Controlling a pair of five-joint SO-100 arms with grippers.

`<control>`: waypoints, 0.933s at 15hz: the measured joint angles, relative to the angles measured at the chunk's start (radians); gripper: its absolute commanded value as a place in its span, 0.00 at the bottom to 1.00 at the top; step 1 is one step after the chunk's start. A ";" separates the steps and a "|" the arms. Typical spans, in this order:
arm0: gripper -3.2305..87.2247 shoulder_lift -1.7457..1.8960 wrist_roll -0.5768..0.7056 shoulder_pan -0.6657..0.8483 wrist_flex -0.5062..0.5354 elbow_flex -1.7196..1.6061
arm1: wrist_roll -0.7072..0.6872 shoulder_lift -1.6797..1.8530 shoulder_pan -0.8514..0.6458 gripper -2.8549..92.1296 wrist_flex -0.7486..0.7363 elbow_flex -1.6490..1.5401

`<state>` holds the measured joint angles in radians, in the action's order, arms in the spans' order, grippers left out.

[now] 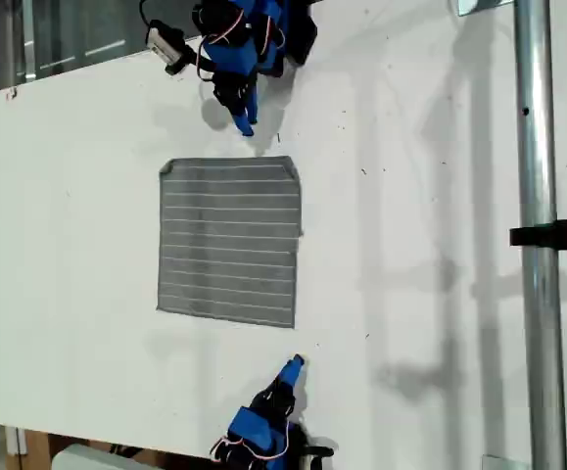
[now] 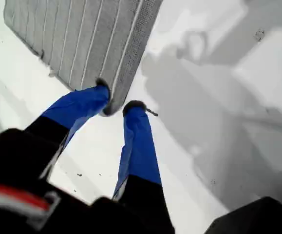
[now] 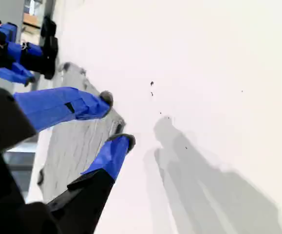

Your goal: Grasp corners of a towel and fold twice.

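First wrist view: my first gripper (image 2: 115, 105), parted, straddles the towel (image 2: 82, 39) corner; closing could pinch hem only and slip.

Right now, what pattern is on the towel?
Grey towel with thin pale parallel stripes and a darker hemmed edge; it shows best in the exterior view.

Soft ribbed cloth towel (image 1: 229, 240), matt white table (image 1: 410, 245), prob. plastic pincer fingers (image 2: 138, 141).
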<state>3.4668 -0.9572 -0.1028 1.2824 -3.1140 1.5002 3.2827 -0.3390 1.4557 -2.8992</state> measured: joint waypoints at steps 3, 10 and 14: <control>0.01 0.002 -0.247 0.245 -0.003 -0.003 | 0.000 0.000 0.023 0.03 0.003 0.000; 0.01 0.002 -0.319 0.314 -0.003 -0.006 | -0.109 -0.118 0.086 0.03 -0.118 0.109; 0.01 0.002 -0.319 0.316 -0.003 -0.006 | -0.341 -0.773 0.124 0.03 -0.207 0.520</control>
<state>3.4683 -1.2763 0.2132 1.2793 -3.1201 1.1597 2.5096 -0.2148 1.2487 -2.3792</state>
